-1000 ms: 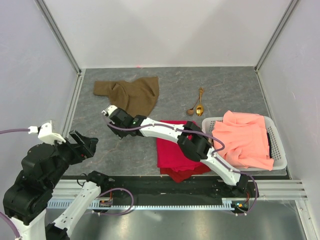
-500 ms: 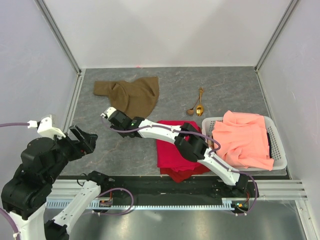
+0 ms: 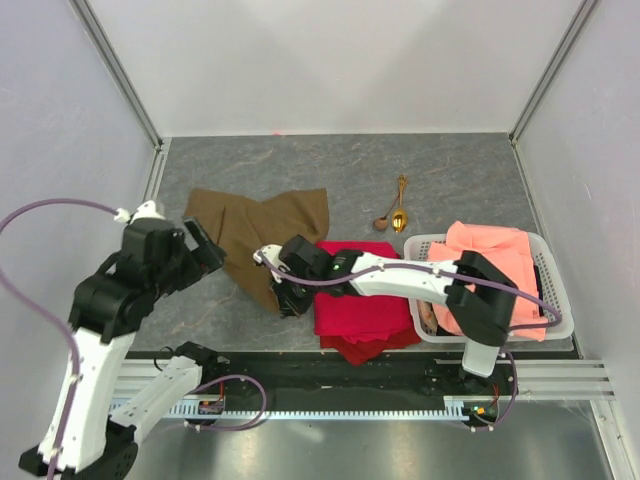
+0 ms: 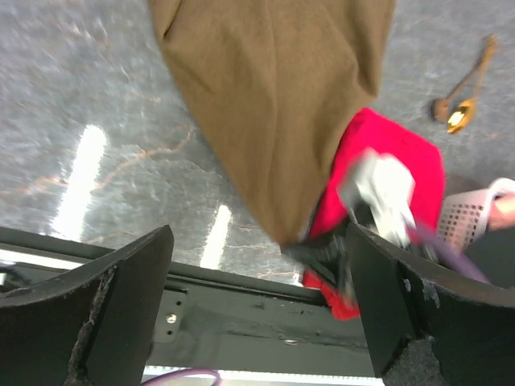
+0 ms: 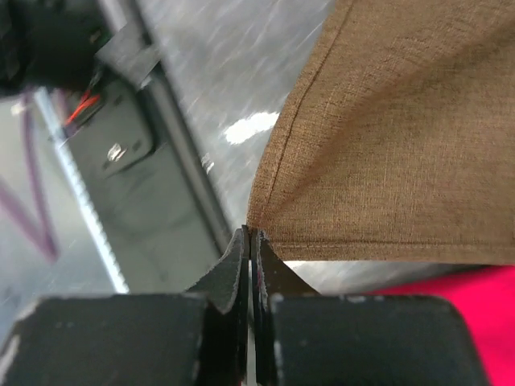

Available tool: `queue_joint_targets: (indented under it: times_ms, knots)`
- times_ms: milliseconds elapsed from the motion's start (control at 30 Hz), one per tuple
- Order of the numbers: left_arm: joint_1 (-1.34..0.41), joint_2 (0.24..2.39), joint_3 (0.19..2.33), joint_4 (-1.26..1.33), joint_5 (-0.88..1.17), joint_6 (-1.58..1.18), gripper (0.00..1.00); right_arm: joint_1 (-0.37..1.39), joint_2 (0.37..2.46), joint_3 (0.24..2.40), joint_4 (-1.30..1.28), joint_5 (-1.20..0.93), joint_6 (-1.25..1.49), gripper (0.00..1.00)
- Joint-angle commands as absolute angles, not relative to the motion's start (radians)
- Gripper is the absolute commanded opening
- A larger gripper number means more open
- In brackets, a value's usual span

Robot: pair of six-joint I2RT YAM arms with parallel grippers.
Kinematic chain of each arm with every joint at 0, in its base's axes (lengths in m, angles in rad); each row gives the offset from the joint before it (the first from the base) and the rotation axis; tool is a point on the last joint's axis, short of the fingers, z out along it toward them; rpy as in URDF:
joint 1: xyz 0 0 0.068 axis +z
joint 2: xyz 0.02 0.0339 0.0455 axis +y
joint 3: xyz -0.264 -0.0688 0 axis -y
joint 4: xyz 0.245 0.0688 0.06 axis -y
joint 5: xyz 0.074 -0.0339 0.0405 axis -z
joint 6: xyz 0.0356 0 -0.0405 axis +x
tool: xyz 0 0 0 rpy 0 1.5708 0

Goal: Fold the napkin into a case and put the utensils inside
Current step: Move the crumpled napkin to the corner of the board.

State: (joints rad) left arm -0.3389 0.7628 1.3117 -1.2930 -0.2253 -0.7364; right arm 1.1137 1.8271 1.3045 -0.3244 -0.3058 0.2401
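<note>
Pinching napkin (image 5: 386, 145) corner: right claw (image 5: 250, 238) | left claw (image 4: 259, 235) spread wide

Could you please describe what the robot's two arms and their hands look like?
Both the left arm and right arm are built from alternating black and white segments, each trailed by a loose lilac cable. The left hand has broad black wedge-shaped fingers with rough edges; the right hand has black fingers tapering to thin tips.

In the left wrist view the right arm (image 4: 378, 189) is blurred and the olive-brown fabric napkin (image 4: 273, 96) is cut off. That arm partly hides the bright red cloth (image 3: 362, 315).
</note>
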Motion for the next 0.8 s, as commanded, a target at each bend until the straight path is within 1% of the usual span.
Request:
queue_joint_targets:
  times_ms: [0,100,133,167,200,233,267,300,333,367,433,500,533,567,633,667,767]
  knots:
    - [-0.313,0.877,1.212,-1.192,-0.147,-0.853,0.98,1.109,1.718,1.18,-0.226,-0.414,0.29,0.04]
    - [-0.217,0.926,1.131,-1.133,-0.115,-0.856,0.99,1.056,1.73,1.173,-0.218,-0.466,0.316,0.36]
    - [-0.178,0.934,1.109,-1.108,-0.077,-0.839,0.98,1.025,1.736,1.195,-0.228,-0.471,0.34,0.39]
    - [-0.105,0.936,1.091,-1.076,-0.057,-0.836,0.93,1.008,1.736,1.201,-0.233,-0.471,0.354,0.46]
    - [-0.072,0.942,1.056,-1.007,-0.029,-0.821,0.91,0.991,1.732,1.215,-0.245,-0.471,0.366,0.5]
    - [-0.046,0.968,1.039,-0.962,0.035,-0.807,0.88,0.961,1.727,1.224,-0.255,-0.472,0.392,0.52]
    - [-0.002,0.998,1.028,-0.941,0.055,-0.798,0.86,0.945,1.726,1.233,-0.267,-0.479,0.4,0.58]
    - [0.027,1.027,1.026,-0.908,0.073,-0.775,0.86,0.931,1.723,1.242,-0.294,-0.482,0.405,0.59]
    - [0.04,1.105,1.028,-0.887,0.11,-0.752,0.86,0.905,1.72,1.268,-0.31,-0.48,0.413,0.61]
    - [0.055,1.147,1.035,-0.87,0.12,-0.727,0.85,0.89,1.72,1.281,-0.317,-0.476,0.425,0.64]
    - [0.058,1.233,1.081,-0.841,0.097,-0.652,0.84,0.849,1.733,1.307,-0.322,-0.471,0.451,0.66]
    - [0.06,1.351,1.12,-0.802,0.066,-0.58,0.79,0.818,1.756,1.344,-0.331,-0.465,0.498,0.65]
    - [0.063,1.388,1.135,-0.784,0.016,-0.562,0.77,0.79,1.785,1.36,-0.337,-0.468,0.515,0.65]
    - [0.067,1.46,1.167,-0.778,0.005,-0.543,0.72,0.776,1.802,1.379,-0.347,-0.472,0.535,0.63]
    - [0.081,1.521,1.202,-0.759,-0.025,-0.491,0.7,0.749,1.844,1.442,-0.373,-0.48,0.543,0.61]
    - [0.083,1.585,1.247,-0.759,-0.037,-0.474,0.67,0.743,1.856,1.465,-0.386,-0.483,0.542,0.6]
    - [0.092,1.66,1.33,-0.764,-0.089,-0.428,0.59,0.729,1.919,1.558,-0.408,-0.483,0.54,0.57]
